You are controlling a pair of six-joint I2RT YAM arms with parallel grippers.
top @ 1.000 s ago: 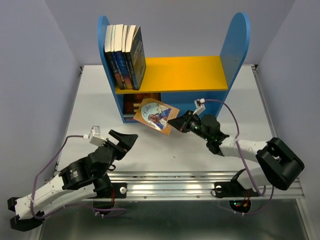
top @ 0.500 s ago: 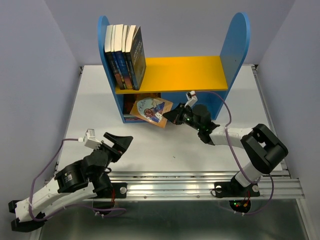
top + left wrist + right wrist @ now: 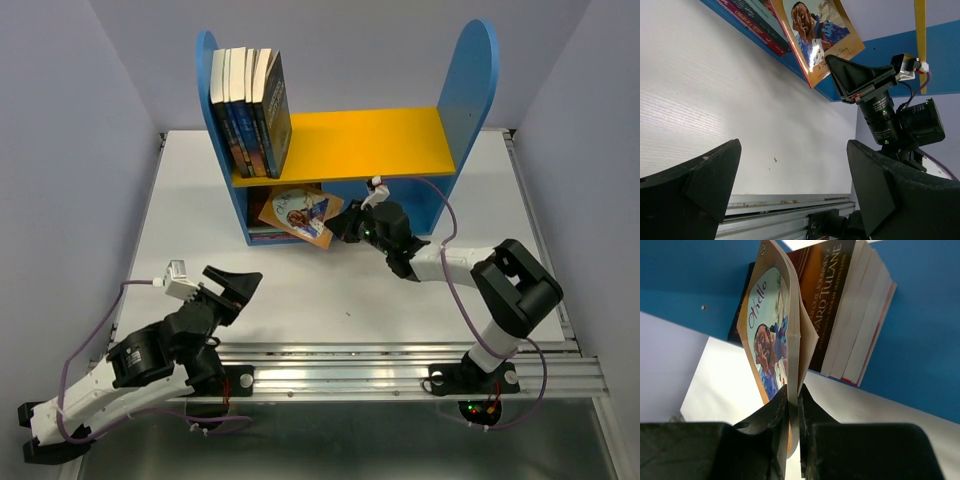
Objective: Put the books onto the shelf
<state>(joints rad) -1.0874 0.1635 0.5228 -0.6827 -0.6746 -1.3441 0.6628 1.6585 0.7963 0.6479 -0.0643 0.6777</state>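
The shelf (image 3: 370,145) stands at the back of the table, with several books (image 3: 250,110) upright at the left end of its yellow board. A small stack of dark books (image 3: 850,305) lies in the blue lower compartment. My right gripper (image 3: 345,222) is shut on the right edge of a tan book with a figure (image 3: 297,212), holding it tilted at the compartment's mouth, against that stack. The right wrist view shows both fingers pinching the tan book (image 3: 772,335), its cover bowing away from the pages. My left gripper (image 3: 240,285) hangs open and empty over the table's near left.
The shelf's tall blue side panels (image 3: 468,90) flank the boards. A metal rail (image 3: 400,355) runs along the table's near edge. Grey walls close in on both sides. The right arm's cable (image 3: 455,215) loops over the table beside the shelf.
My right gripper has carried the tan book away from me and leftward, from in front of the shelf into the lower compartment's mouth. The left arm has drawn back a little.
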